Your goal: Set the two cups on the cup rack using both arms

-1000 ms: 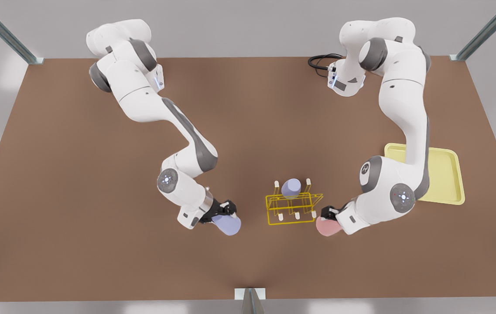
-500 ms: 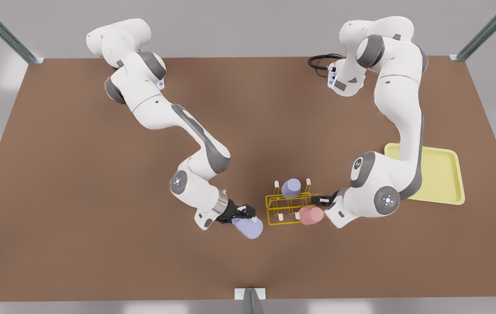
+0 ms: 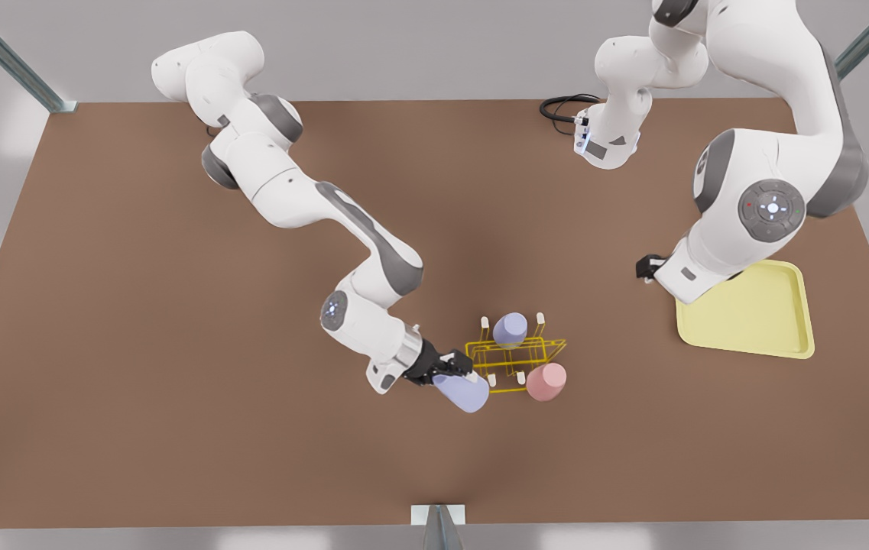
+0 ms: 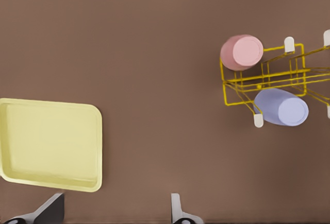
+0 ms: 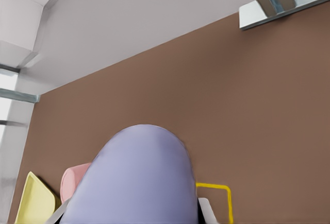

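Presently, the brown table (image 3: 136,305) carries everything noted below. My right arm reaches in from the front view's left and is bent low toward the middle. My left arm is on the front view's right, raised high above the pale yellow tray (image 3: 755,321), and it waits there.

The tray lies flat, well apart from the cup rack (image 3: 514,353). The rack stands near the table's middle.

Three cups are recorded:
- The salmon pink cup (image 3: 546,381) sits on the rack's corner toward the front view's lower right. Its flat end faces up, and nothing grips it.
- A lavender look-alike cup (image 3: 510,329) sits on the rack's far side.
- The pale lavender cup (image 3: 463,392) is tilted, just beside the rack's near corner on the front view's left. I cannot tell whether it touches the wire.

My right gripper (image 3: 453,367) has its fingers (image 5: 206,211) clamped on that lavender cup. My left gripper (image 3: 644,267) holds nothing, and its fingers (image 4: 178,213) are spread wide.
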Tool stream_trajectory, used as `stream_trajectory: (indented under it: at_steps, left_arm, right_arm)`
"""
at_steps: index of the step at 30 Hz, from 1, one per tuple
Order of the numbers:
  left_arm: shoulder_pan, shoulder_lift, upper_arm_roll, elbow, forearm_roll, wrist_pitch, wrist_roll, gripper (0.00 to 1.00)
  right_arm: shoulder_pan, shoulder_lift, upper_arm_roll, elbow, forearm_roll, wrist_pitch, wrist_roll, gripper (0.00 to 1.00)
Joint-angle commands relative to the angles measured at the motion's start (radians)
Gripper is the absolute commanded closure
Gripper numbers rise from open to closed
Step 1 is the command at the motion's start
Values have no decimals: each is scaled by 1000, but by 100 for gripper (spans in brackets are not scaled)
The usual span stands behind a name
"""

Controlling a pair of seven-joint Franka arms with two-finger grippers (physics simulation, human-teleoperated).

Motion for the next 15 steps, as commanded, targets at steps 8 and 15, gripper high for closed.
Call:
stream_trajectory:
  at_steps: [8,15]
  left_arm:
    - [8,6,-1,0,3,-18,122,0]
    - [9,17,-1,0,8,5,122,0]
  right_arm:
    - [38,43,-1,41,-3,36,43,16]
    - [44,46,-1,48,-3,38,34,16]
